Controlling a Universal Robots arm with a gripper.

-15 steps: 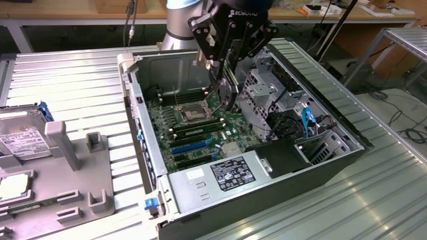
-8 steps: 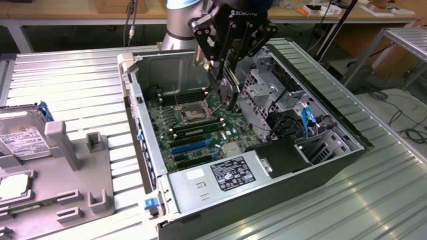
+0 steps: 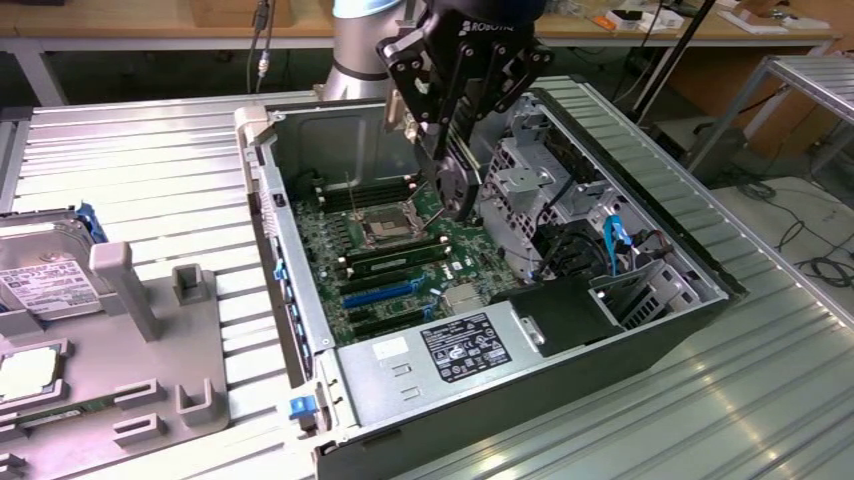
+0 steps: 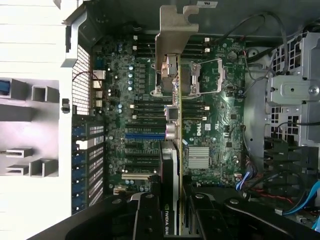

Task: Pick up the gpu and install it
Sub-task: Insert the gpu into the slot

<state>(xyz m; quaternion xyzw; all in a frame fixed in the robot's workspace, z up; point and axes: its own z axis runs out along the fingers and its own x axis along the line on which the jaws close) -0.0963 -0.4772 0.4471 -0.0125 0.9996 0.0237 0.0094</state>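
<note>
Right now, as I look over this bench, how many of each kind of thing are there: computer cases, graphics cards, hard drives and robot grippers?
computer case, lying open: 1
gpu, clamped in the gripper over the motherboard: 1
hard drive, on the rack at the exterior view's left: 1
gripper: 1
Total: 4

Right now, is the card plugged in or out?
Out: the thin dark circuit card with silver bracket hangs in the black end effector above the green motherboard.

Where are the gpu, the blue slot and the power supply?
gpu (image 4: 170, 45), wrist view, on its silver end bracket.
blue slot (image 4: 145, 135), wrist view, middle of its length.
power supply (image 3: 461, 350), exterior view, on its label.
</note>
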